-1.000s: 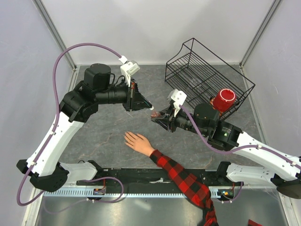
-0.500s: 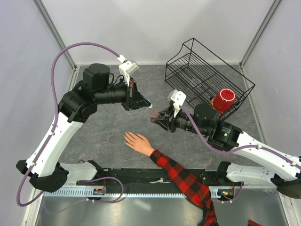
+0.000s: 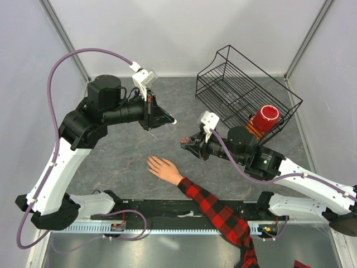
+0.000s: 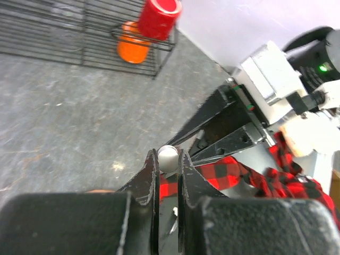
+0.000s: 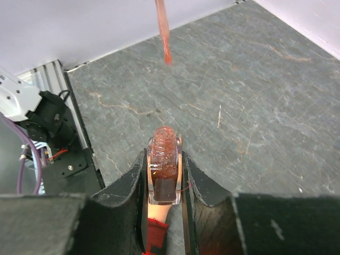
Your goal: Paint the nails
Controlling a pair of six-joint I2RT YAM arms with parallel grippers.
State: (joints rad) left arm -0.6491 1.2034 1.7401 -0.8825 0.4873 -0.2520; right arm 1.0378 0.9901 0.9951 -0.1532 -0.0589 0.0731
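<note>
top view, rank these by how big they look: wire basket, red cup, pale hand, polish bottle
1. wire basket
2. pale hand and red cup: too alike to rank, and the cup stands nearer the camera
3. polish bottle

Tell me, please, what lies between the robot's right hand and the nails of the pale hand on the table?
Nothing: in the top view, only bare grey table separates the right hand, shut on the bottle, from the nails.
</note>
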